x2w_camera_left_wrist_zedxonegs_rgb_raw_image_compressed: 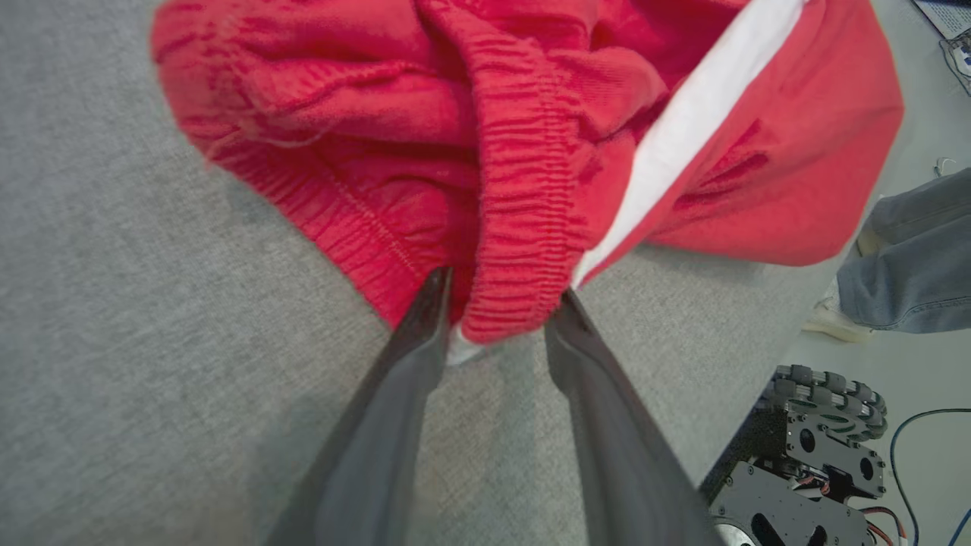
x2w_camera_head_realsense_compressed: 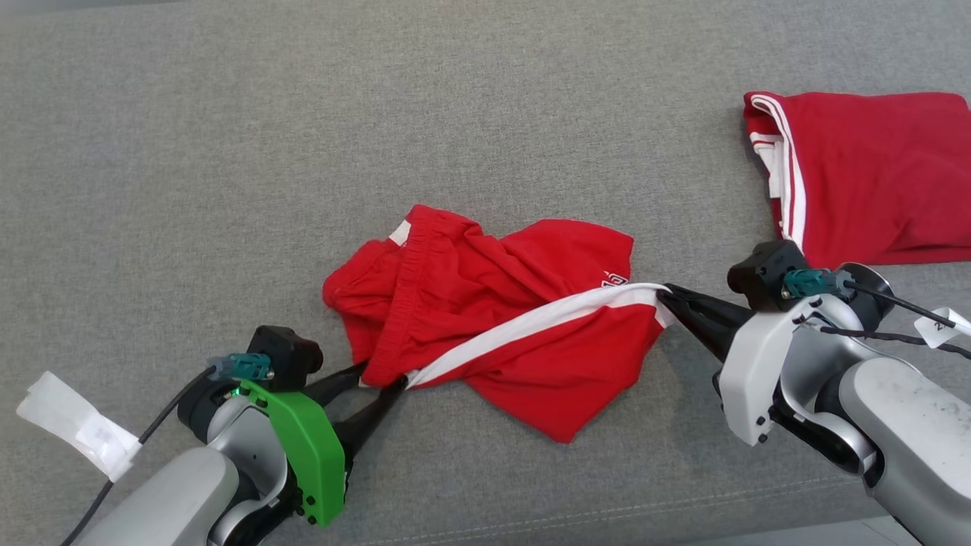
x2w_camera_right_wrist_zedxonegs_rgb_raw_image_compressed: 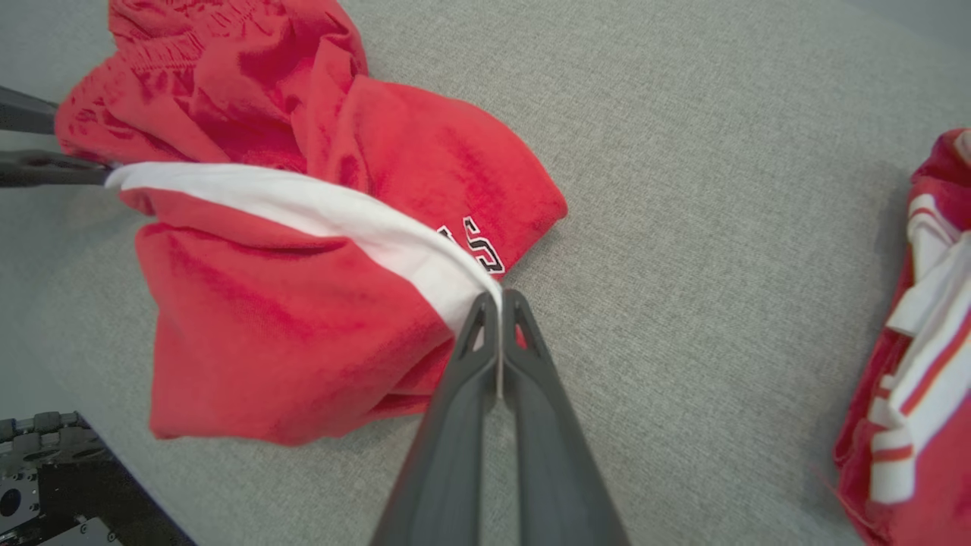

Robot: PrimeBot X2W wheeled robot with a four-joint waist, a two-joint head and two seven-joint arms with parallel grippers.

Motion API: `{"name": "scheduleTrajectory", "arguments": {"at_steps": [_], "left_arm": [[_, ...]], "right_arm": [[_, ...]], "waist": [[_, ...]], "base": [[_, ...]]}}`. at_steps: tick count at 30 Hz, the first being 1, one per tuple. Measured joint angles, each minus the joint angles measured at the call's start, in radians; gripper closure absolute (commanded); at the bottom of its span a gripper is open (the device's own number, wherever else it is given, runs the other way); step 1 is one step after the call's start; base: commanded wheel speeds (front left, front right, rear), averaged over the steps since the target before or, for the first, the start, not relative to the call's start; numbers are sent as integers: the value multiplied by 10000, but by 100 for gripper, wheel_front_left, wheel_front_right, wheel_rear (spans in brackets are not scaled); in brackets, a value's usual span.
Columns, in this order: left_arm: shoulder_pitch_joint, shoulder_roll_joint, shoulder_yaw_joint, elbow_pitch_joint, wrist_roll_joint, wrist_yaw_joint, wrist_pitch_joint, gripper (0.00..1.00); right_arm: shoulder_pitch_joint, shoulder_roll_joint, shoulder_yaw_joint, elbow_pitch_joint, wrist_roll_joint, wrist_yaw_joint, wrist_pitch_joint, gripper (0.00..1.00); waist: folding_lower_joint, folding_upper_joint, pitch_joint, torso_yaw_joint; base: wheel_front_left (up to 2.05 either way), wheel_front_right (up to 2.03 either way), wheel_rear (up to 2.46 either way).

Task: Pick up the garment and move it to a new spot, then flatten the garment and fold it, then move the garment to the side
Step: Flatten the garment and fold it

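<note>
The garment [x2w_camera_head_realsense_compressed: 493,303] is a pair of red shorts with a white side stripe, lying crumpled in the middle of the grey cushion [x2w_camera_head_realsense_compressed: 227,152]. My left gripper [x2w_camera_head_realsense_compressed: 381,375] stands open at its lower left corner. In the left wrist view the elastic waistband [x2w_camera_left_wrist_zedxonegs_rgb_raw_image_compressed: 523,227] lies between the two fingers of the left gripper [x2w_camera_left_wrist_zedxonegs_rgb_raw_image_compressed: 502,288]. My right gripper [x2w_camera_head_realsense_compressed: 661,292] is shut on the right end of the white stripe. The right wrist view shows the right gripper [x2w_camera_right_wrist_zedxonegs_rgb_raw_image_compressed: 501,296] pinching the stripe's hem, with the garment [x2w_camera_right_wrist_zedxonegs_rgb_raw_image_compressed: 303,303] stretched away to the left.
A second red garment [x2w_camera_head_realsense_compressed: 865,174] with white stripes lies folded at the far right. A white tag [x2w_camera_head_realsense_compressed: 76,432] hangs off my left arm's cable. The cushion's front edge runs just below both arms. Beyond it, the left wrist view shows the robot's wheeled base [x2w_camera_left_wrist_zedxonegs_rgb_raw_image_compressed: 804,455] and a person's jeans leg [x2w_camera_left_wrist_zedxonegs_rgb_raw_image_compressed: 910,258].
</note>
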Motion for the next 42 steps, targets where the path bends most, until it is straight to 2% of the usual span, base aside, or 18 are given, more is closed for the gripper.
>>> {"name": "scheduleTrajectory", "arguments": {"at_steps": [1, 5, 10, 14, 17, 21, 28, 32, 36, 38, 42], "left_arm": [[-4, -2, -27, 50, -27, 0, -2, 100], [-55, -12, -25, 29, -422, 0, -13, 100], [-560, -36, 405, -748, -1921, 0, 265, 100], [-1523, 288, 1072, -1331, -2708, 0, 867, 100], [-2142, 522, 1461, -1494, -2976, 0, 1277, 100], [-3451, 583, 2151, -1392, -3676, 23, 2084, 100], [-6203, 219, 2993, -815, -3440, 583, 2433, 100], [-7334, -73, 3333, -940, -3122, 598, 2190, 100], [-7128, -107, 2963, -1122, -2949, 259, 1814, 100], [-6225, -107, 2485, -1206, -3060, 182, 1864, 100], [-3848, -13, 1415, -1586, -3634, 102, 2343, 100]], "right_arm": [[0, 0, -10, 0, 4, 0, 0, 100], [-3, -8, -215, 2, 58, -27, -25, 100], [-387, -422, -853, -38, 119, -127, -132, 100], [-1476, -671, -1522, -349, 157, -115, -150, 100], [-2174, -779, -1659, -512, 102, -77, -84, 100], [-3655, -654, -1914, -575, 219, 167, 341, 100], [-6464, 63, -2454, -151, -58, 121, 527, 100], [-7467, 98, -2819, -194, -291, -25, 268, 100], [-7020, 138, -2497, -12, -598, -13, -391, 100], [-5899, 282, -2123, 102, -523, 15, -468, 100], [-2985, 443, -1455, 355, 336, 15, -439, 100]], "waist": [[0, 0, -2, -15], [0, 0, -23, -54], [0, 0, -58, -17], [0, 0, -8, 40], [0, 0, 58, 57], [0, 0, 284, 91], [0, 0, 768, 159], [0, 0, 1050, 168], [1, -1, 1313, 158], [1, 0, 1320, 140], [0, 0, 1195, 143]], "base": [[0, 0, 0], [0, 0, 0], [0, 0, 0], [0, 0, 0], [0, 0, 0], [0, 0, 0], [0, 0, 0], [0, 0, 0], [0, 0, 0], [0, 0, 0], [0, 0, 0]]}}
